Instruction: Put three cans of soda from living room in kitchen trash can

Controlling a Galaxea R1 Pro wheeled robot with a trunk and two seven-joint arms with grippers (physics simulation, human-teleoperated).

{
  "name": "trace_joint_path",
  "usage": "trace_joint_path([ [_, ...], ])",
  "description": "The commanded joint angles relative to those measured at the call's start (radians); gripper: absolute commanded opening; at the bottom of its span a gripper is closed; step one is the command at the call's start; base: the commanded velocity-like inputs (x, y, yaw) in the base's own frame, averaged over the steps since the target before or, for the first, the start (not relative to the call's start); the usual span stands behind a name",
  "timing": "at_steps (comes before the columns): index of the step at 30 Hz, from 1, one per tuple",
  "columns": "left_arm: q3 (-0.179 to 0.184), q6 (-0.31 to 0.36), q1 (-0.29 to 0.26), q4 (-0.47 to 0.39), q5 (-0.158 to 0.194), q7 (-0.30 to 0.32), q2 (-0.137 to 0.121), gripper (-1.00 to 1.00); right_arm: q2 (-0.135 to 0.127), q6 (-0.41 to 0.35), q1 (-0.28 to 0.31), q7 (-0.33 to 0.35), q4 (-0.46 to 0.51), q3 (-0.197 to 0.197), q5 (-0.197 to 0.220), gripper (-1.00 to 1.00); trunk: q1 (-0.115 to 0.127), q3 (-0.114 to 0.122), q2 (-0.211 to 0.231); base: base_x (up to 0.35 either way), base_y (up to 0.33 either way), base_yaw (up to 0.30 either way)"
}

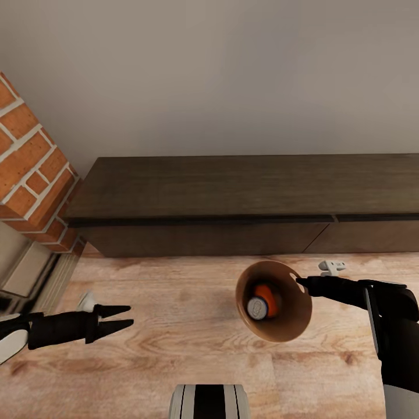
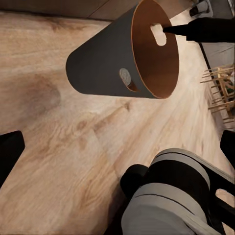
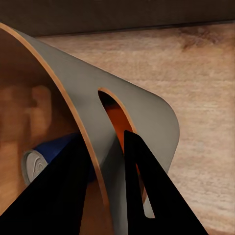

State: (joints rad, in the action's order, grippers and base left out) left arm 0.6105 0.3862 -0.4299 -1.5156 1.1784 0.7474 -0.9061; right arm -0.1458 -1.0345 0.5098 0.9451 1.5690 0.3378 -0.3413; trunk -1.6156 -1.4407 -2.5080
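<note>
Light wood plank floor (image 1: 174, 326) runs up to a long dark wood cabinet (image 1: 233, 201) against a plain grey wall; red brick chimney (image 1: 32, 166) stands at the cabinet's left end. Head view: trash can (image 1: 291, 329), copper-brown inside, is tipped with its mouth toward the camera, lifted off the floor in front of the cabinet. Right gripper (image 1: 302, 283) pinches its rim, fingers closed on the wall. Inside lie an orange soda can (image 1: 267, 295) and a can with a grey metal top (image 1: 256, 308) facing out. Left gripper (image 1: 122, 317) hangs left of the trash can, well apart from it, fingers spread and holding nothing. A small white part of the right gripper's wrist shows near the cabinet base.

Left wrist view: trash can (image 2: 107, 58) seen side-on, grey outer wall, tilted; a can top (image 2: 125, 77) shows through a slot in the wall. Right gripper tip (image 2: 169, 29) meets the handle slot below the far rim.

Right wrist view: black fingers (image 3: 142, 196) straddle the trash can wall (image 3: 142, 117) beside a handle slot. Blue soda can (image 3: 49, 156) lies inside, with orange visible through the slot.
</note>
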Motion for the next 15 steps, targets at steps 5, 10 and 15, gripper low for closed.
trace_joint_path([
  [5,0.016,-0.062,0.013,0.0,0.039,0.004,-0.037,1.0,0.0,-0.013,0.0,0.001,0.0,0.0,0.023,-1.0,0.0,0.0,0.0,0.0,0.0,0.0],
  [10,0.039,-0.071,0.014,0.001,0.044,-0.005,-0.026,1.0,0.0,-0.013,0.0,0.001,0.0,0.0,0.022,-1.0,0.0,0.0,0.0,0.0,0.0,0.0],
  [15,0.041,-0.067,0.014,0.002,0.044,-0.006,-0.019,1.0,0.001,-0.013,0.0,0.001,0.0,0.0,0.022,-1.0,0.0,0.0,0.0,0.0,0.0,0.0],
])
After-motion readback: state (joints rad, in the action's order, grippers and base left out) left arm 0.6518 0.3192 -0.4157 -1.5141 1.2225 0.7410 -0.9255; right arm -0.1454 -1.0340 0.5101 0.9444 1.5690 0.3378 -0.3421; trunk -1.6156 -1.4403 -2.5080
